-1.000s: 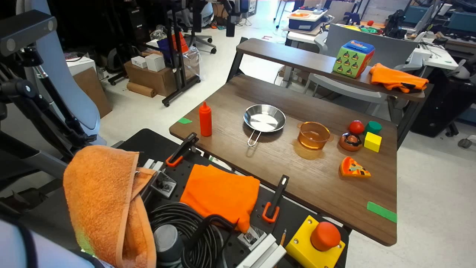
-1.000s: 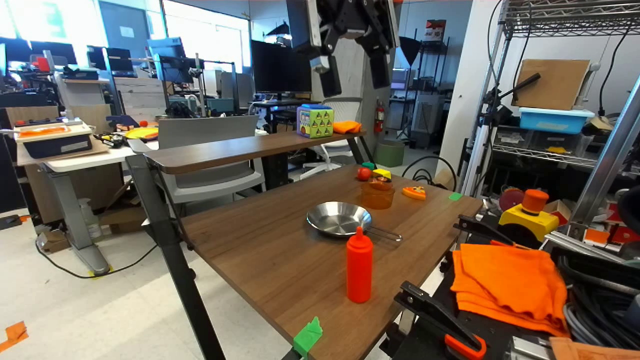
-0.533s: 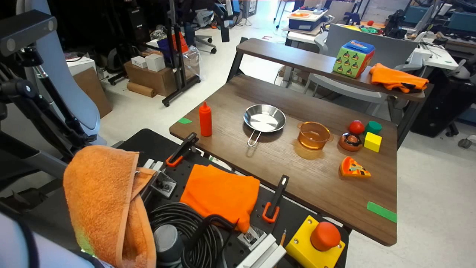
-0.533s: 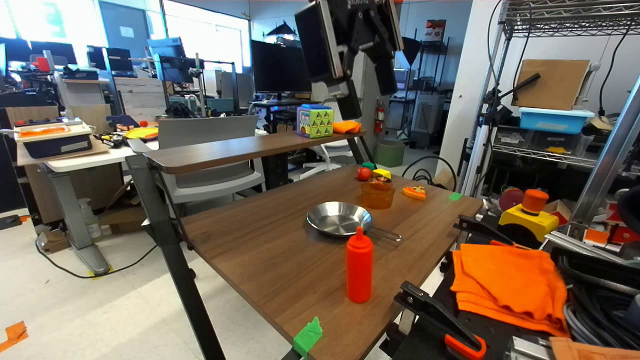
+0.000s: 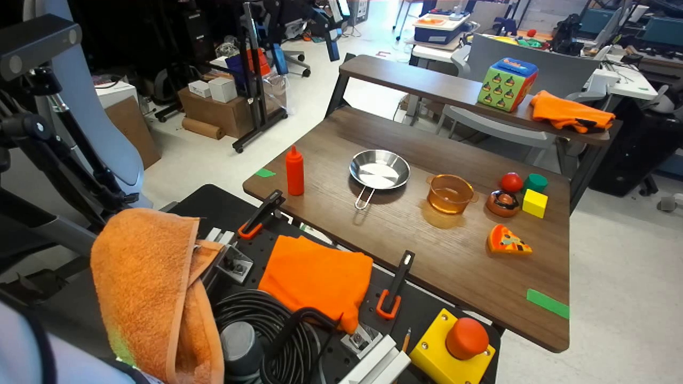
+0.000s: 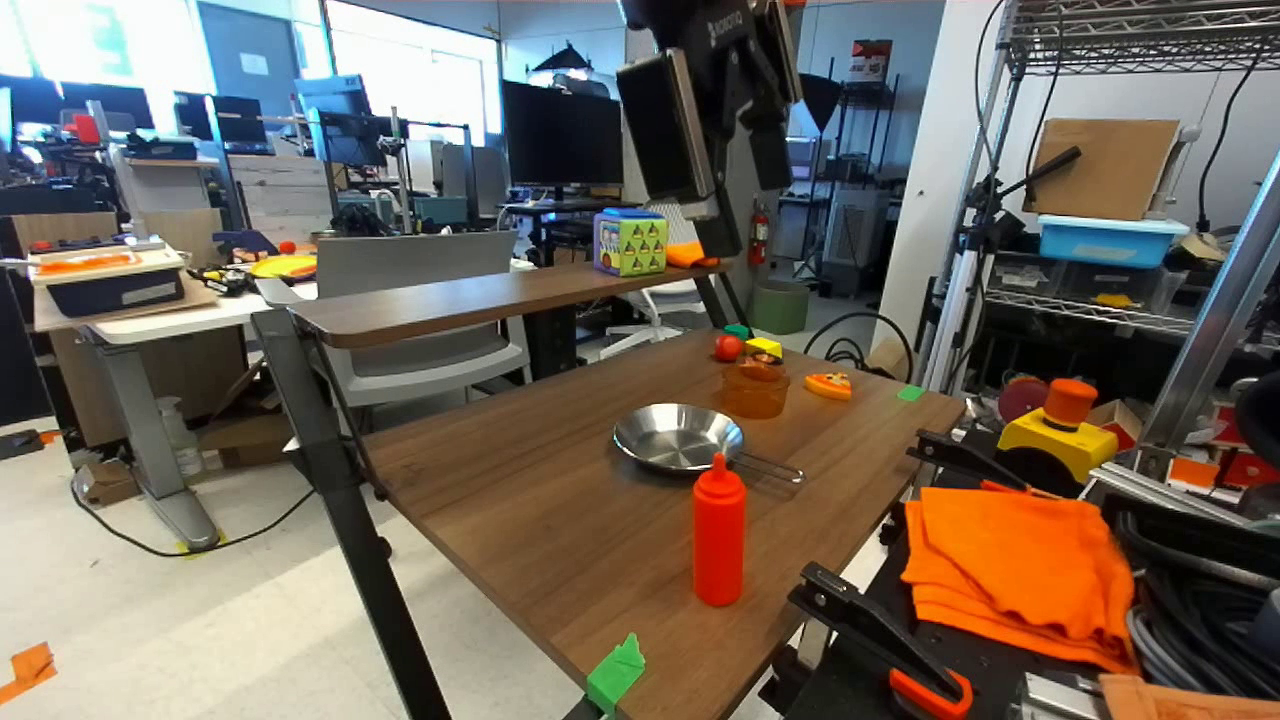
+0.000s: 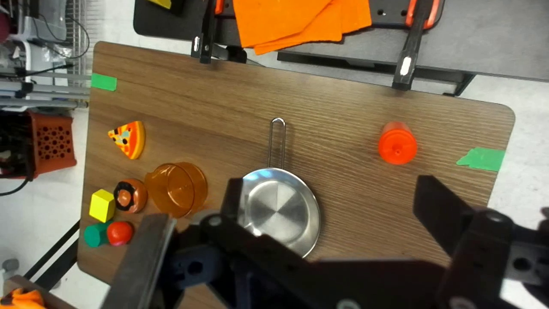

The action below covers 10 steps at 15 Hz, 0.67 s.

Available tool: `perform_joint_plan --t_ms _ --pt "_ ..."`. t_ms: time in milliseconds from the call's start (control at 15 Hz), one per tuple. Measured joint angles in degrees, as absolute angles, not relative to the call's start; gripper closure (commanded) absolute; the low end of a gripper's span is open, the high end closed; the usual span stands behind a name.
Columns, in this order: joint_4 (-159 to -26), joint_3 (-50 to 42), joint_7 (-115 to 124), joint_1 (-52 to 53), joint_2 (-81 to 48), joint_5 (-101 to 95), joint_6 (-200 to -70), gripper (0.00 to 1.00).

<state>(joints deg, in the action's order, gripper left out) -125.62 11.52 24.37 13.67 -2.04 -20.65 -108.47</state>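
My gripper (image 7: 331, 183) hangs well above the brown table with its jaws wide apart and nothing between them. In both exterior views the gripper (image 5: 306, 57) (image 6: 748, 205) is up near the top of the picture, touching nothing. A steel pan (image 7: 281, 206) (image 5: 380, 170) rests on the table, and in the wrist view one finger covers its left edge. The red squeeze bottle (image 7: 397, 146) (image 6: 719, 540) stands upright near a table end. An amber pot (image 7: 180, 189) (image 5: 450, 194) sits on the pan's other side.
A toy pizza slice (image 7: 131, 139), yellow block (image 7: 102, 205), brown round toy (image 7: 130, 195), red ball (image 7: 119, 233) and green cylinder (image 7: 96, 234) cluster at one table end. Black clamps (image 5: 396, 282) grip the near edge. A raised shelf (image 5: 411, 80) bears a colourful box (image 5: 507, 84) and an orange cloth (image 5: 571, 112).
In an exterior view my gripper has come down from the upper edge and turned, so more of its body shows. It stays open, and the things on the table have not moved.
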Motion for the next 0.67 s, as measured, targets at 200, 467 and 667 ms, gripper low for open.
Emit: perform_joint_plan --t_ms 200,467,667 --pt "-126.6 11.5 24.4 13.4 -1.3 -22.1 -111.0 0.0" --pt "-127.2 11.5 24.6 13.3 -1.2 -22.1 -111.5 0.0" --pt "-128.2 11.5 25.7 13.3 -1.3 -22.2 -111.4 0.0"
